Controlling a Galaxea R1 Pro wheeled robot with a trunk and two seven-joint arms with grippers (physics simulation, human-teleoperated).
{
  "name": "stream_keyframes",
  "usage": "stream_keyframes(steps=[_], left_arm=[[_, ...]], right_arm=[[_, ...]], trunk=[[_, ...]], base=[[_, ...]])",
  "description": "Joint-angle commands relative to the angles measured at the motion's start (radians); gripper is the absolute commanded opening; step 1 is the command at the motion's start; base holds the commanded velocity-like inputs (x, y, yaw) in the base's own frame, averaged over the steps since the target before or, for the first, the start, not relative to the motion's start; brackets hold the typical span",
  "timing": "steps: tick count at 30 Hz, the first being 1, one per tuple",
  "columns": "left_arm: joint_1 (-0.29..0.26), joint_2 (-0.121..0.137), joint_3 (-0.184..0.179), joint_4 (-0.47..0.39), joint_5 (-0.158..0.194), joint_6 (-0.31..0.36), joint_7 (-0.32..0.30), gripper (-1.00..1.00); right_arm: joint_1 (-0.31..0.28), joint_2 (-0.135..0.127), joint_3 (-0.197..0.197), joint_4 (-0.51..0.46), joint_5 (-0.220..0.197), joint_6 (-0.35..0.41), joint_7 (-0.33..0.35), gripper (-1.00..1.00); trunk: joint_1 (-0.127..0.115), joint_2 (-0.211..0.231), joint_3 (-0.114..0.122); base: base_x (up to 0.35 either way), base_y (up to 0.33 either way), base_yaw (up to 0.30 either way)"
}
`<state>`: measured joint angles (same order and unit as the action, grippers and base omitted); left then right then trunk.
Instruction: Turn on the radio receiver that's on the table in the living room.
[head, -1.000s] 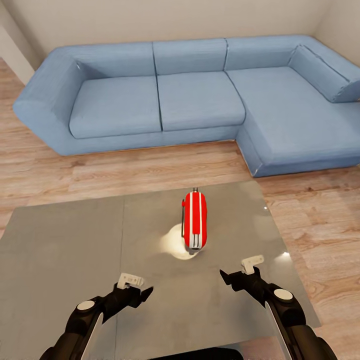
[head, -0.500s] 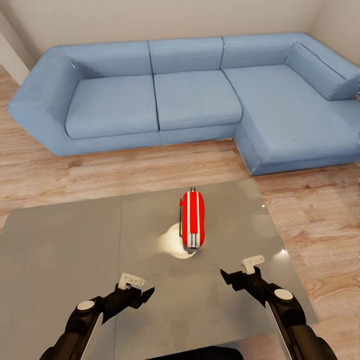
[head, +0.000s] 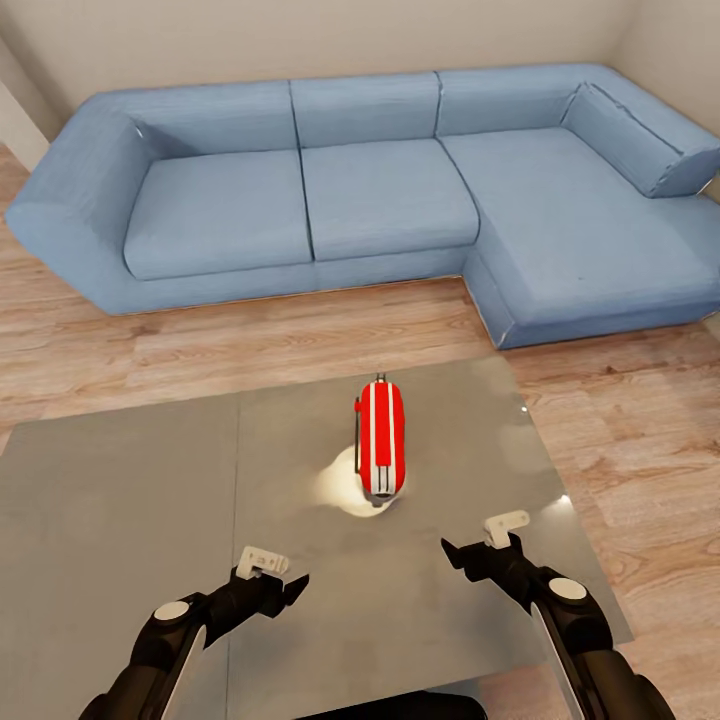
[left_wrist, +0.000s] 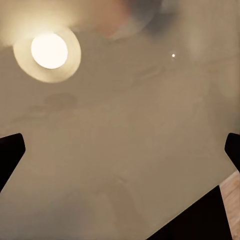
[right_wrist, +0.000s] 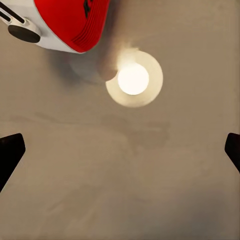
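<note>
The red radio receiver (head: 380, 438) with white stripes lies on the glossy grey table (head: 130, 500), near its far edge and right of the middle, its long axis pointing away from me. In the right wrist view one end of the radio receiver (right_wrist: 65, 22) shows, with a white rim and a dark part. My left gripper (head: 290, 585) hovers over the table's near part, open and empty, short of the radio and to its left. My right gripper (head: 462, 556) is open too, short of the radio and to its right. In both wrist views the dark fingertips (left_wrist: 10, 152) (right_wrist: 10, 150) stand far apart.
A big blue L-shaped sofa (head: 390, 190) stands beyond the table across a strip of light wood floor (head: 250, 340). The table's right edge (head: 575, 520) is close to my right arm. A bright lamp reflection (head: 345, 488) lies on the top beside the radio.
The whole picture has shifted a little, so the camera has moved: sofa and radio sit slightly higher and further left. Both grippers keep their pose, open.
</note>
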<state>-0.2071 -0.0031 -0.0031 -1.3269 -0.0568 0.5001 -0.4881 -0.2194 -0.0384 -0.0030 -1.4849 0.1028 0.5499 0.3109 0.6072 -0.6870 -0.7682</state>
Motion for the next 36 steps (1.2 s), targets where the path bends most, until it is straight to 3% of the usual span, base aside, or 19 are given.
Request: stream_keyframes(steps=[1,15,36], left_arm=[[0.0,0.0,0.0,0.0,0.0,0.0,0.0,1.0],[0.0,0.0,0.0,0.0,0.0,0.0,-0.001,1.0],[0.0,0.0,0.0,0.0,0.0,-0.001,-0.001,1.0]], right_arm=[[0.0,0.0,0.0,0.0,0.0,0.0,0.0,1.0],[0.0,-0.001,0.0,0.0,0.001,-0.001,0.0,1.0],[0.0,-0.001,-0.001,0.001,-0.002,0.002,0.0,1.0]], trunk=[[0.0,0.0,0.0],[0.0,0.0,0.0],[0.0,0.0,0.0]], base=[[0.0,0.0,0.0],[0.0,0.0,0.124],[0.0,0.0,0.006]])
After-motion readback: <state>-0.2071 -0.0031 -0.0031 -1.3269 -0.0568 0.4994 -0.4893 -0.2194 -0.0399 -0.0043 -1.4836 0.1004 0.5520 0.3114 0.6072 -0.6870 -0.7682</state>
